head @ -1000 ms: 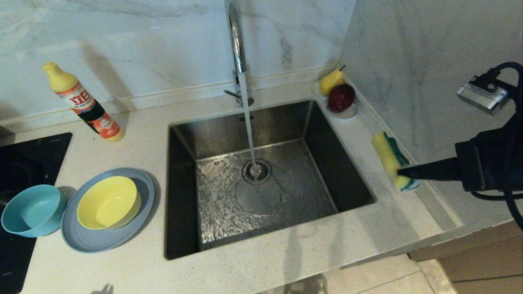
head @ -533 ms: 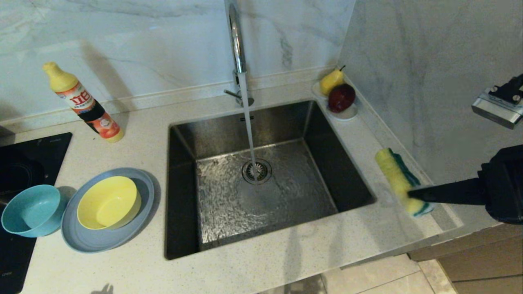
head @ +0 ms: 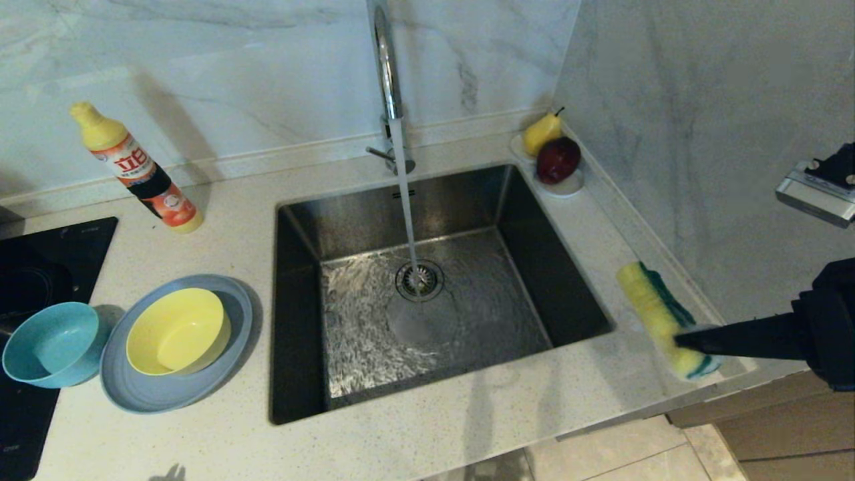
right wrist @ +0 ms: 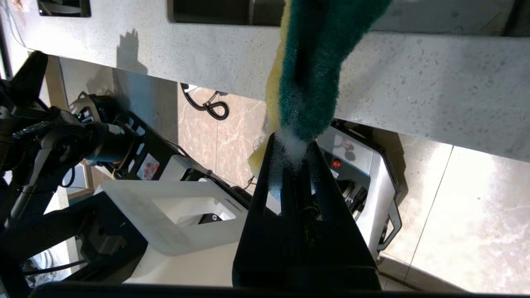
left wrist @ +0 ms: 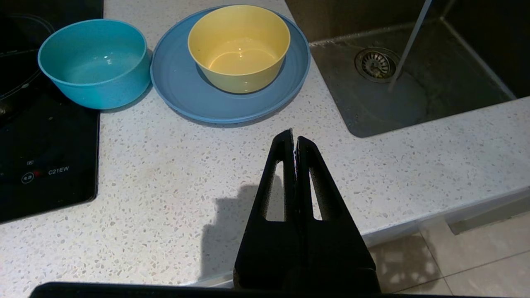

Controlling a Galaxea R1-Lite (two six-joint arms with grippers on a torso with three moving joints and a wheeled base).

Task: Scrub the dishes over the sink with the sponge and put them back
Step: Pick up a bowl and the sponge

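Sponge (head: 661, 314): wavy-edged, yellow foam with dark green scouring face, on edge at 4 o'clock of the sink (head: 427, 294), over the desk (head: 467, 427) corner. Right gripper (head: 680, 339) fingers pinch its near end. Plate (head: 174, 394), grey-blue, at 9 o'clock of the sink, carries the yellow bowl (head: 177, 331); teal bowl (head: 50, 344) just beside it. Left gripper (left wrist: 295, 138) above the desk's front edge, fingers pressed together, empty.

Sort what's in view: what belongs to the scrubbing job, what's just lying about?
Job:
- yellow plastic bowl
- teal-blue plastic bowl
- grey-blue round plate
- green-and-yellow sponge, pinched in right end effector
- stainless steel sink

Lying about:
- yellow-capped detergent bottle
- small white dish of fruit
- black cooktop
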